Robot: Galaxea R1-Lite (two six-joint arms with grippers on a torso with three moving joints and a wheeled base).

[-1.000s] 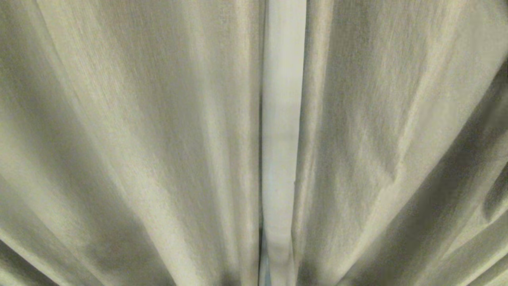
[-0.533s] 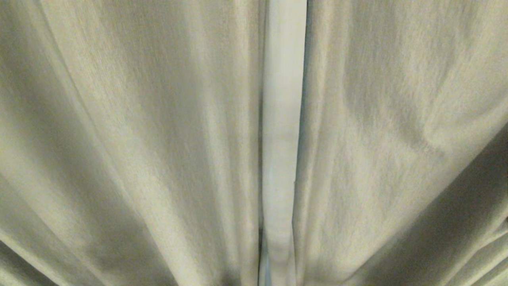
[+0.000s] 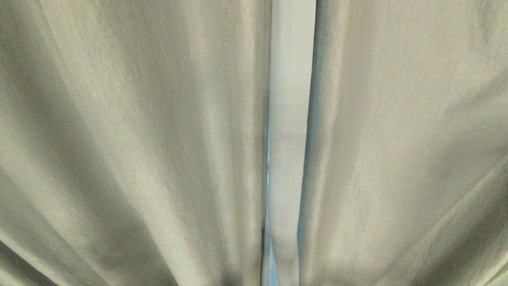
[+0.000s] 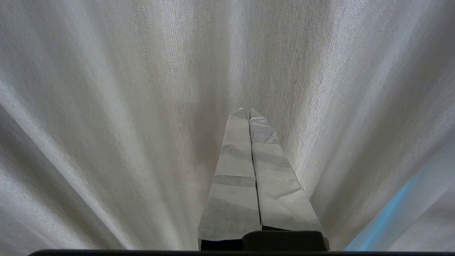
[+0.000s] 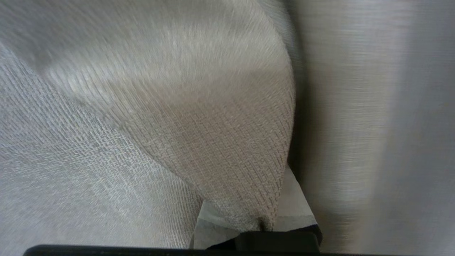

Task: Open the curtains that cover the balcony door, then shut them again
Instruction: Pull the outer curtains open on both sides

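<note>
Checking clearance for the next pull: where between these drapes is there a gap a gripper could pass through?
Only one opening: the narrow vertical slit between the two thick beige-grey woven curtain panels, partly filled by a pale strip of fabric. Elsewhere folds crowd the view. The right gripper is shut on a fold of curtain; the left gripper, shut, points into the pleats.

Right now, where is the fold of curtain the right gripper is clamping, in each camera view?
Head view: not identifiable; only the beige curtains hanging either side of a pale central strip.
Left wrist view: not in it; the shut left gripper faces fabric.
Right wrist view: centre, the fold pinched in the right gripper.
Shared landmark: the woven beige fabric.
</note>
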